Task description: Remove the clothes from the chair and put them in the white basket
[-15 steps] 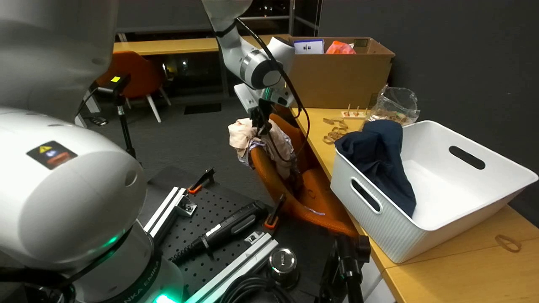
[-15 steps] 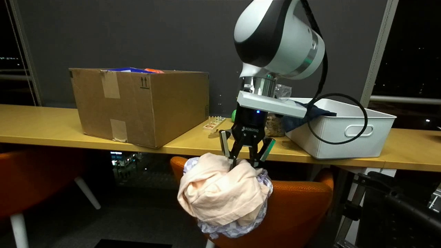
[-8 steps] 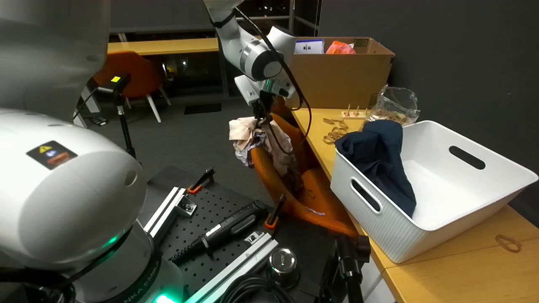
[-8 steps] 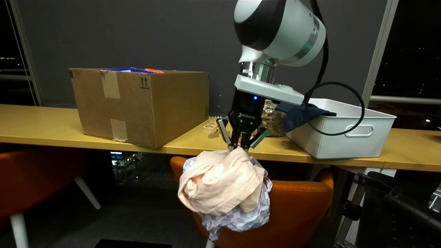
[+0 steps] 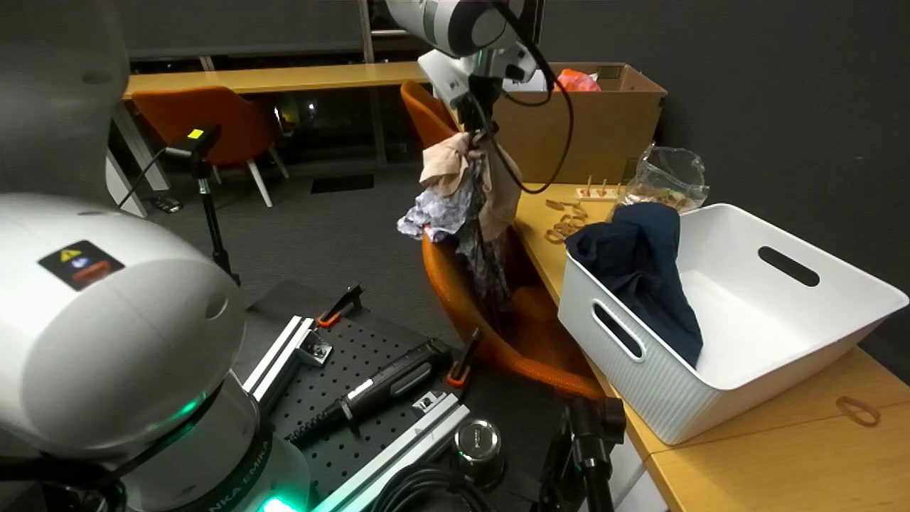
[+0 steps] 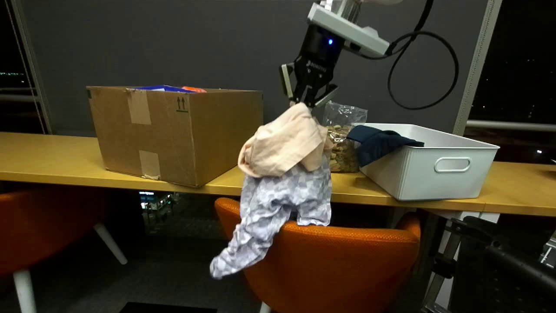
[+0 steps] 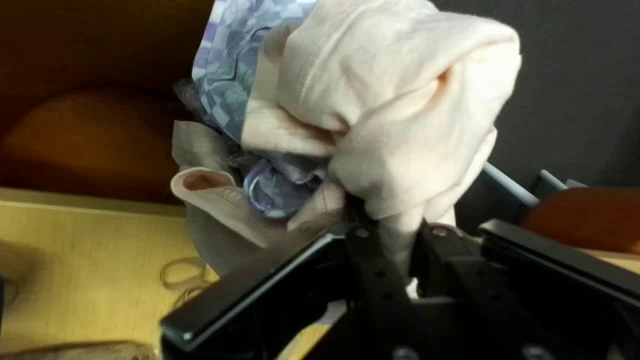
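Note:
My gripper (image 6: 302, 103) is shut on the peach cloth (image 6: 284, 143) and holds it above the orange chair (image 6: 347, 265). A grey-lilac checkered cloth (image 6: 278, 195) hangs below the peach one. Its lower part still lies against the chair's backrest. In the wrist view the peach cloth (image 7: 395, 110) is pinched between the fingers (image 7: 392, 232), with the checkered cloth (image 7: 230, 75) bunched beside it. The white basket (image 5: 839, 313) stands on the table, right of the chair. A dark blue garment (image 5: 633, 263) hangs over its near rim, partly inside.
A large cardboard box (image 6: 173, 134) stands on the wooden table (image 6: 47, 156). A clear bag of brown pieces (image 6: 343, 152) sits beside the basket. A peg toy (image 5: 597, 193) and brown rings (image 5: 565, 229) lie nearby. A black stand (image 5: 590, 455) rises by the table edge.
My gripper closed on the peach cloth and rose well above the chair. The peach cloth lifted with it, and the checkered cloth came up and now hangs stretched out beneath.

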`<state>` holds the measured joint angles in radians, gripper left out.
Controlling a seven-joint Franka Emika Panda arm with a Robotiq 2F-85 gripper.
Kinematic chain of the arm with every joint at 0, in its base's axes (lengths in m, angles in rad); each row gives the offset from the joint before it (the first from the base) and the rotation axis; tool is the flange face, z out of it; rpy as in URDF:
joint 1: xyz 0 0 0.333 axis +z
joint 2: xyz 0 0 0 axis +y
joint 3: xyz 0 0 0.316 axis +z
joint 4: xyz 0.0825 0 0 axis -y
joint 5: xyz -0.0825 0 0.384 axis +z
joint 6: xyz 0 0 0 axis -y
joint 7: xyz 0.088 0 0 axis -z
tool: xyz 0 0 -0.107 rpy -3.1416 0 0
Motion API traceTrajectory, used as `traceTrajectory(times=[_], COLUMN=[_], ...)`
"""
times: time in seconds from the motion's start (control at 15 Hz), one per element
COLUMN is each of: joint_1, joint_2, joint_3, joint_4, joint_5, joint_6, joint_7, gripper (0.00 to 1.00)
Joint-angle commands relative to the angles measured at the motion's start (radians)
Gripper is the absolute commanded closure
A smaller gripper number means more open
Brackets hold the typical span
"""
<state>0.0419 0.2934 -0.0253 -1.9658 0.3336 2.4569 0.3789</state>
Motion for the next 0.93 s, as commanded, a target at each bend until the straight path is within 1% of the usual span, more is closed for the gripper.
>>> traceTrajectory(times=[0.0, 0.33, 0.6, 0.73, 0.87], joint_1=[-0.023, -0.037, -0.055, -0.085, -0.132], joint_2=[-0.153, -0.347, -0.454, -0.495, -0.517], joint_3=[-0.022, -0.013, -0.007, -0.029, -0.059], joint_4=[0.006, -0.019, -0.053, -0.08, -0.108], joint_5=[-0.054, -0.114, -0.132, -0.137, -0.149], joint_6=[-0.068, -0.124, -0.153, -0.167, -0.167], joint_7=[0.026, 0.047, 0.048, 0.034, 0.021], gripper=[0.96, 0.96, 0.96, 0.96, 0.96])
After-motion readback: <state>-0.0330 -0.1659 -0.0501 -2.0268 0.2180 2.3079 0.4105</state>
